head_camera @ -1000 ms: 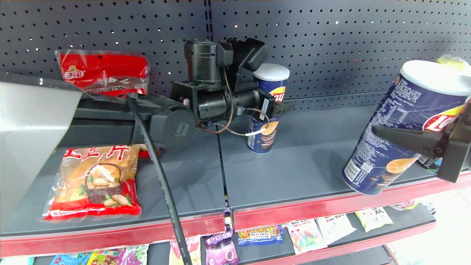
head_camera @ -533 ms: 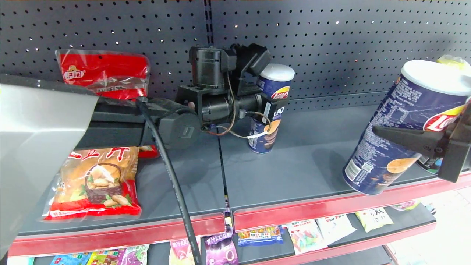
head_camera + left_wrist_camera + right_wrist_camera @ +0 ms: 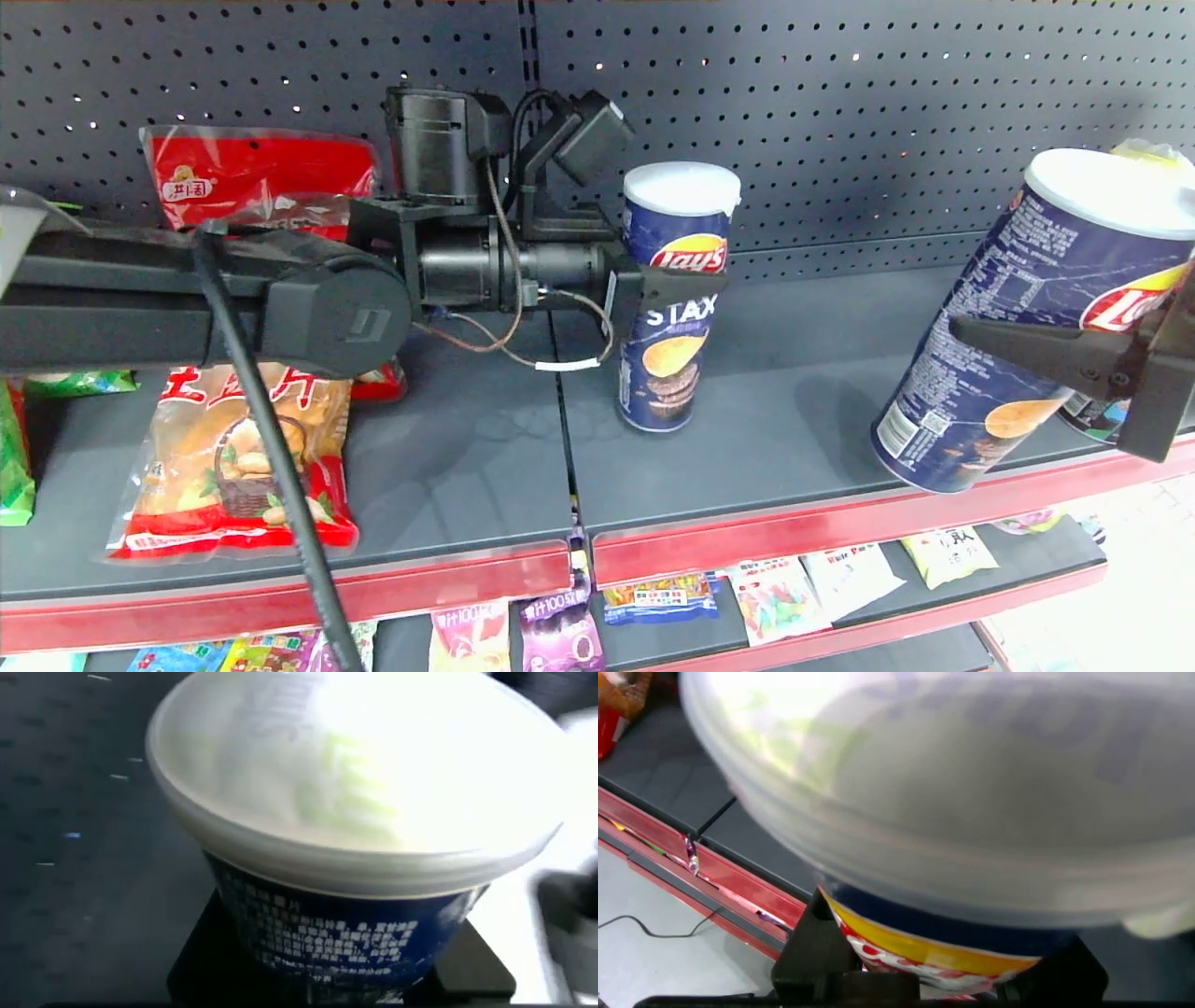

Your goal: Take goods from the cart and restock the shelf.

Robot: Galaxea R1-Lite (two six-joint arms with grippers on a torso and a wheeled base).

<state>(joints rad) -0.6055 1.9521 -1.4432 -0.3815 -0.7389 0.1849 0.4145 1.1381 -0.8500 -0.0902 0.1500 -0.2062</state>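
I am holding two glossy printed cans, the centre can (image 3: 674, 355) and the tilted can (image 3: 990, 355), their lids (image 3: 681, 187) smooth, probably plastic. The shelf (image 3: 794, 420) is showing matt grey metal; the lower-left snack bag (image 3: 238, 457) is gleaming.

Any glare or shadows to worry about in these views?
Head view: even light, soft shadow on the shelf beside the tilted can. Left wrist view: lid of the upright can washed out white. Right wrist view: tilted can's lid glares at one edge.
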